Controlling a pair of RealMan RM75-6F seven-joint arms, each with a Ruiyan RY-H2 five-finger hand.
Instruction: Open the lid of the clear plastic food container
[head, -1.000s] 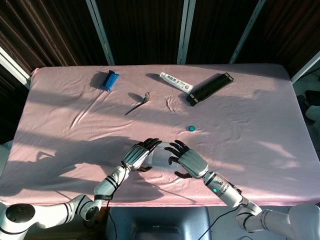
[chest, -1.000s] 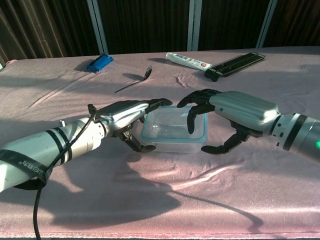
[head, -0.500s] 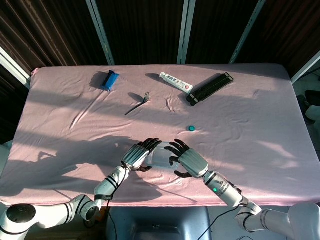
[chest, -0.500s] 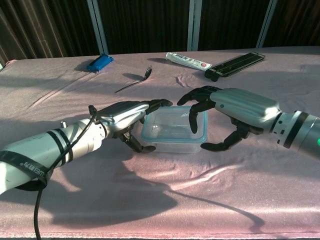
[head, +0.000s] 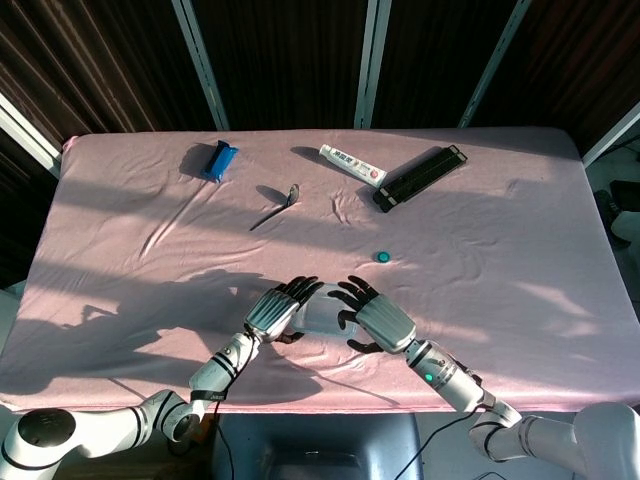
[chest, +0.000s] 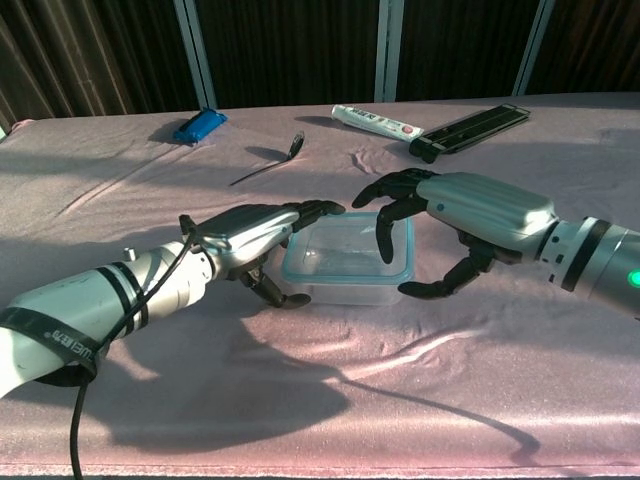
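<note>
A: Where is the clear plastic food container (chest: 347, 258) sitting?

B: Near the bench's (head: 500, 240) front edge, about midway along it, on the pink cloth (chest: 150, 190). Its teal-rimmed lid (chest: 349, 245) lies flat on top, closed.

A: And the left hand (chest: 250, 232)?

B: At the container's left side. Its fingers (chest: 318, 209) reach over the left rim and its thumb (chest: 272, 293) curls in low against the left wall. It looks like it is bracing the box, but I cannot tell whether it truly grips it.

A: The right hand (chest: 470, 212)?

B: At the right side. Its fingers (chest: 388, 212) arch over the far right part of the lid, tips down onto it or just above, and the thumb (chest: 432, 289) points in at the near right corner. Whether it has actually pinched the lid edge I cannot tell either.

A: What else is on the bench?

B: Toward the far edge: a blue packet (head: 219, 159) at the left, a spoon (head: 275, 208) nearer the middle, a white tube (head: 352, 165), and just beside that a long black case (head: 421, 175). A small teal cap (head: 382, 257) lies alone between those and the container.
</note>
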